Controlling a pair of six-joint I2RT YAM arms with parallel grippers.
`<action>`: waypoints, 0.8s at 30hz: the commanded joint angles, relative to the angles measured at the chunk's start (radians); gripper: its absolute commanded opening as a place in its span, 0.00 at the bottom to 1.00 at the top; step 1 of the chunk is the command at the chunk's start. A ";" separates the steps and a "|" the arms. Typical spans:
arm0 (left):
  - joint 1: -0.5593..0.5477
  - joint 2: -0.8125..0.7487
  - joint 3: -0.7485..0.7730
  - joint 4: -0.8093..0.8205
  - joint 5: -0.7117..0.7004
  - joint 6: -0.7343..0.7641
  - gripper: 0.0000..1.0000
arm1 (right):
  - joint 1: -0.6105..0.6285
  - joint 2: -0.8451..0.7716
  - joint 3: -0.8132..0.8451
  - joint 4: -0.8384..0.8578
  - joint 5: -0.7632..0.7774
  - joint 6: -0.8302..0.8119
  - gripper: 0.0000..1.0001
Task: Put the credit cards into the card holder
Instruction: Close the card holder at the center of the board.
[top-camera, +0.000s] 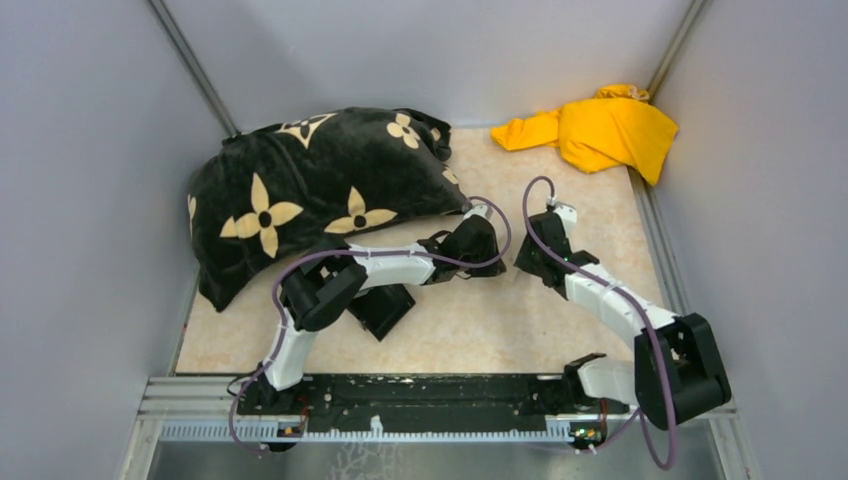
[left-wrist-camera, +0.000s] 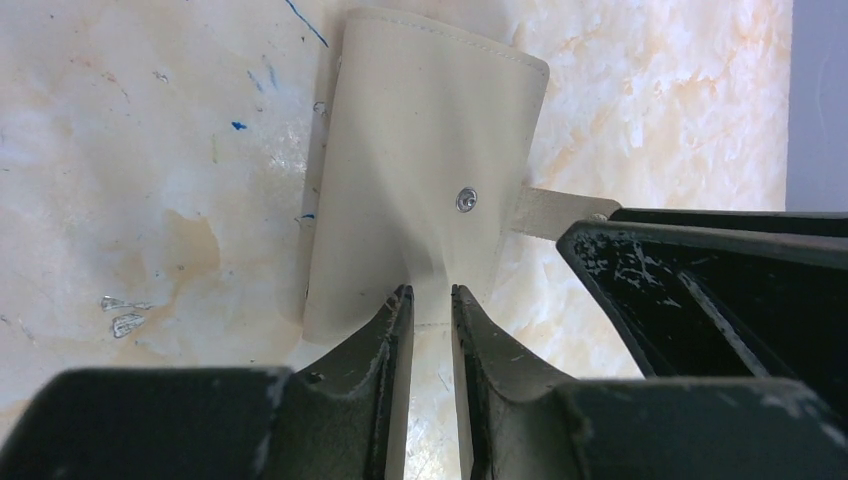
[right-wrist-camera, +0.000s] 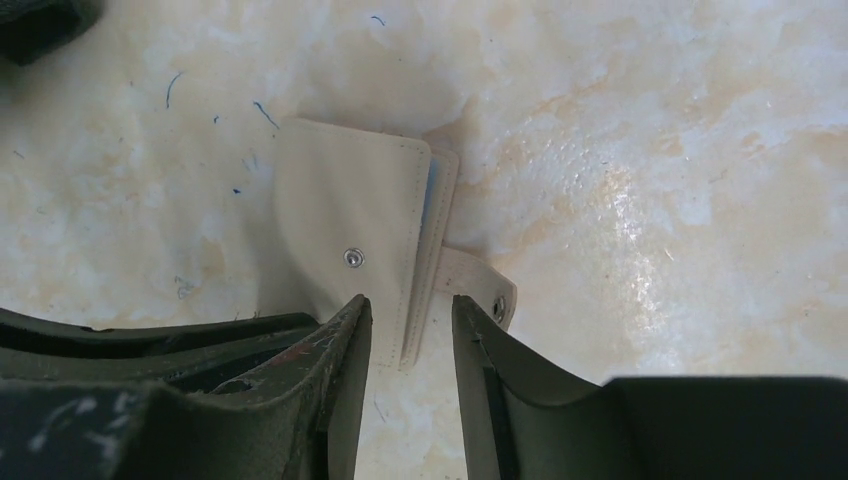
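The tan card holder (left-wrist-camera: 420, 150) lies folded on the marbled table, its snap stud facing up and its clasp tab (right-wrist-camera: 480, 280) sticking out to the side. A light blue credit card (right-wrist-camera: 431, 195) shows as a thin sliver between the holder's leaves. My left gripper (left-wrist-camera: 430, 292) is slightly open over the holder's near edge, and the material lies flat beneath the narrow gap. My right gripper (right-wrist-camera: 412, 300) stands open astride the holder's stitched edge, its right finger beside the tab. In the top view both grippers (top-camera: 505, 255) meet at mid-table and hide the holder.
A black pillow with gold flowers (top-camera: 320, 190) fills the back left. A yellow cloth (top-camera: 600, 130) lies at the back right corner. A black cube-shaped box (top-camera: 382, 310) sits under my left arm. Grey walls close in both sides.
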 joint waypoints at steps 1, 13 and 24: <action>-0.001 0.043 0.017 -0.062 -0.025 0.026 0.27 | -0.005 -0.050 0.009 -0.025 -0.001 -0.003 0.37; -0.001 0.041 0.018 -0.087 -0.013 0.039 0.25 | -0.005 -0.144 -0.027 -0.109 0.092 0.071 0.31; -0.001 0.029 0.001 -0.086 -0.006 0.026 0.25 | -0.005 -0.091 -0.019 -0.115 0.107 0.097 0.29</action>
